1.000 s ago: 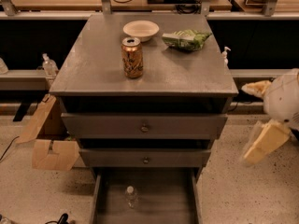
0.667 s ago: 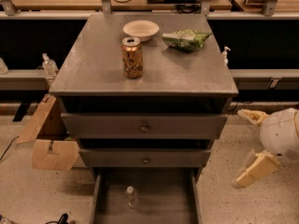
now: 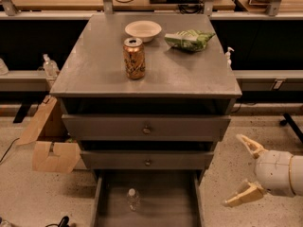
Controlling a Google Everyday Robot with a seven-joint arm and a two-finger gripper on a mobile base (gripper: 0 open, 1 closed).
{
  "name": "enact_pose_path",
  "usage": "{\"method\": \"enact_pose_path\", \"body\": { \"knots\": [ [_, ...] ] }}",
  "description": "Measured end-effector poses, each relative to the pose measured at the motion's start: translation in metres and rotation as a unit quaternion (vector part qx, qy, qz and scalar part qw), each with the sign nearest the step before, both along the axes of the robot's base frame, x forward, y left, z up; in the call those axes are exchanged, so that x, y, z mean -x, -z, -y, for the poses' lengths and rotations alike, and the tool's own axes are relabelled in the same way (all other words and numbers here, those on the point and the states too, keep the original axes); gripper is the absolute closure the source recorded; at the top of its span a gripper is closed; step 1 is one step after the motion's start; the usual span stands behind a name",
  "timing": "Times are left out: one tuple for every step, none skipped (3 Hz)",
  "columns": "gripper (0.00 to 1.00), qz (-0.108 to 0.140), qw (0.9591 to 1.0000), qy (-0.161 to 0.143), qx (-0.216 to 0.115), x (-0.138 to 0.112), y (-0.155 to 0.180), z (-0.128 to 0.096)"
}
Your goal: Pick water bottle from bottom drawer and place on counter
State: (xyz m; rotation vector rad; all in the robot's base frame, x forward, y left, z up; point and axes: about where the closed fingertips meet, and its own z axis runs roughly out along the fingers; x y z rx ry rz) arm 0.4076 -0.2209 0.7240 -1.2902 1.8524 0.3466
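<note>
Lower now, the spread hand (image 3: 233,170) hangs right of the bottom drawer (image 3: 165,200) and could clip its side wall or topple the upright water bottle (image 3: 133,198).

Hand (image 3: 232,171), lower right: white rounded wrist housing, two cream wedge-shaped fingers (image 3: 250,145), spread apart.

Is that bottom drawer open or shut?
Open: the bottom drawer is pulled out, its floor showing, with the water bottle standing upright inside. The gripper, jaws spread, hangs beside it.
</note>
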Motion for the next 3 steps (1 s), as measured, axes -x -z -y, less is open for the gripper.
{"method": "enact_pose_path", "body": {
  "knots": [
    [0.00, 0.002, 1.0000, -0.005, 0.004, 0.000, -0.001, -0.001],
    [0.00, 0.002, 0.9999, -0.010, -0.004, -0.001, 0.007, -0.007],
    [0.00, 0.008, 0.9990, -0.020, -0.040, 0.003, 0.047, -0.032]
  ]
}}
